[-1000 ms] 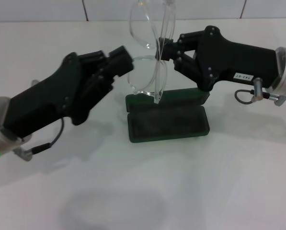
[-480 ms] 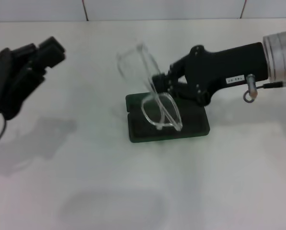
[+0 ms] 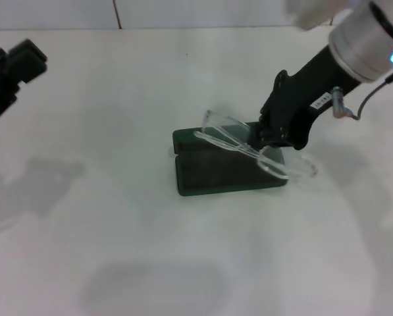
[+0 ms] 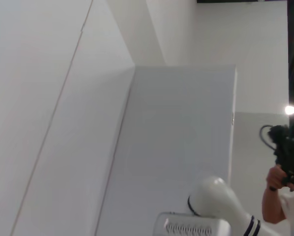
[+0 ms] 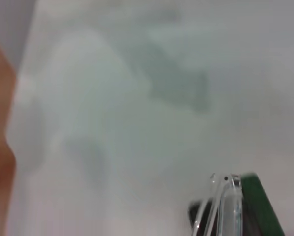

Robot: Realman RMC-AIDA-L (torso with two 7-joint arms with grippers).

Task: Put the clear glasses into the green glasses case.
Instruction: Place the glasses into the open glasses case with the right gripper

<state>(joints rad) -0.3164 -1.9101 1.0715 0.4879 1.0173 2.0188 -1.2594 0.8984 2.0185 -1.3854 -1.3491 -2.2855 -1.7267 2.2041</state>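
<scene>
Right gripper: the right gripper has come down but is still well above the case's right end, clenched on the clear glasses near the frame's middle.
Glasses: they are held in the air, slanted above the green glasses case, one end over the hinge side, the other end sticking out past the case's right edge above the table. Half a second ago they stood tilted on edge; a second ago they hung upright, high above the case.
Case: open, both halves flat on the table, lining up; it has not shifted across the frames.
Left gripper: the left gripper has pulled away to the far left edge, well apart from the case. Its jaws are nearly shut. A second ago it was close beside the glasses.
Wrist views: the right wrist view shows a clear frame edge against a green corner; the left wrist view shows only the room.
Meaning: the handover looks finished and placing is under way, but the glasses seem skewed and overhanging, so they likely need squaring into the tray before release.
</scene>
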